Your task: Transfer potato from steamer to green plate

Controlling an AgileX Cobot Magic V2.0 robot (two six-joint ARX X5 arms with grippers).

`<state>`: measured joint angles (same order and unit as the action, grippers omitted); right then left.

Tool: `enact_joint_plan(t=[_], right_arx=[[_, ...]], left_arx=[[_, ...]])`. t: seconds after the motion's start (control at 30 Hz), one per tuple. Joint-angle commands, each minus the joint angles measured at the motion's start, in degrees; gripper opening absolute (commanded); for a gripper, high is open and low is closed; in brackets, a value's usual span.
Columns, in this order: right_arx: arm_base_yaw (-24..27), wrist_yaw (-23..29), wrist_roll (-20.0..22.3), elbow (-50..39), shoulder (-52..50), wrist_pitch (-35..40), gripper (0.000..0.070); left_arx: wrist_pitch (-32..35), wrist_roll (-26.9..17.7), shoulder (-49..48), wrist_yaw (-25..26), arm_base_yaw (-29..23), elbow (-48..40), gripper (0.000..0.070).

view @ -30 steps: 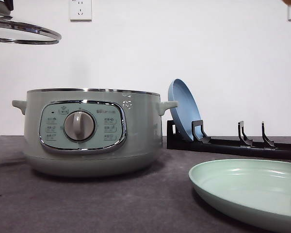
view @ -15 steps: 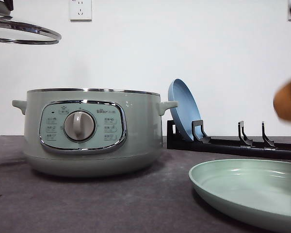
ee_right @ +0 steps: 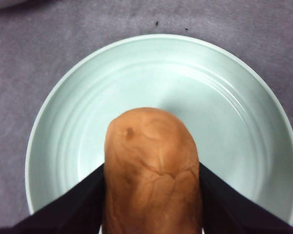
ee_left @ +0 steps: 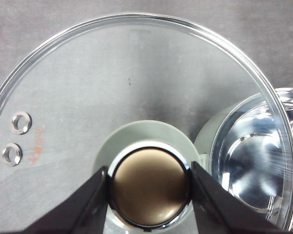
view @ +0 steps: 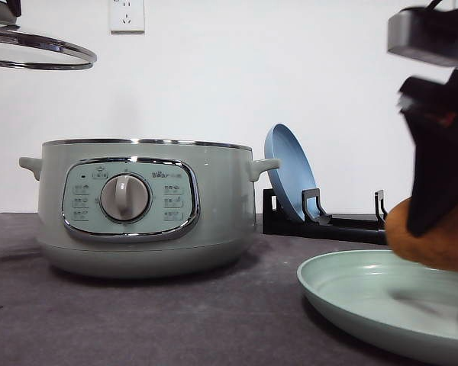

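From my station I see a plain white wall (view: 290, 76) behind the workspace, evenly lit, with a white power socket (view: 127, 15) mounted high on it. The table (view: 137, 320) is covered in a dark grey, slightly fuzzy cloth that meets the wall.

We see our left gripper (ee_left: 149, 187) clamped on the chrome-capped knob (ee_left: 149, 189) of the glass lid (ee_left: 132, 87), one black finger (ee_left: 88, 204) pressed to each side. The knob sits on a pale green base. Two small steam holes (ee_left: 17, 137) pierce the glass. Through and beyond the lid lies grey tabletop (ee_left: 283, 44), and the steamer (ee_left: 256, 156) shows its shiny steel interior.
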<state>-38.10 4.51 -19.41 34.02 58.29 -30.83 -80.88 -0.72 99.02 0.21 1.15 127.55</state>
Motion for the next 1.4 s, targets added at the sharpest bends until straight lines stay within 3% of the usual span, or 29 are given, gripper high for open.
enact_joint_plan(t=[0.0, 0.53, 0.6, 0.77, 0.83, 0.97, 1.17, 1.37], right_arx=[[0.1, 0.0, 0.7, 0.1, 1.9, 1.8, 0.0193], [2.3, -1.6, 0.6, 0.1, 9.8, 4.2, 0.0206], [2.3, -1.5, 0.6, 0.1, 9.7, 4.3, 0.0271], [2.3, -1.5, 0.5, 0.2, 8.1, 4.0, 0.0542], [2.3, -1.5, 0.5, 0.6, 6.1, 3.0, 0.0561], [2.3, -1.5, 0.5, 3.2, 0.6, -1.3, 0.0561], [2.2, -1.5, 0.3, 13.5, -10.1, -15.3, 0.0561], [2.2, -1.6, 0.3, 25.7, -18.7, -26.8, 0.0561]], left_arx=[[0.7, 0.1, -0.4, 0.2, 0.0, 2.6, 0.0], [-0.1, 0.2, -0.4, 0.2, 0.0, 2.5, 0.0], [-0.1, 0.2, -0.4, 0.2, 0.0, 2.5, 0.0], [-0.1, 0.2, -0.4, 0.2, 0.0, 2.5, 0.0], [-0.1, 0.2, -0.4, 0.2, 0.0, 2.5, 0.0], [0.0, 0.3, -0.4, 0.2, 0.0, 2.5, 0.0], [0.3, 0.4, -0.4, 0.4, 0.0, 2.5, 0.0], [0.3, 0.8, -0.4, 5.8, 0.4, 2.4, 0.0]])
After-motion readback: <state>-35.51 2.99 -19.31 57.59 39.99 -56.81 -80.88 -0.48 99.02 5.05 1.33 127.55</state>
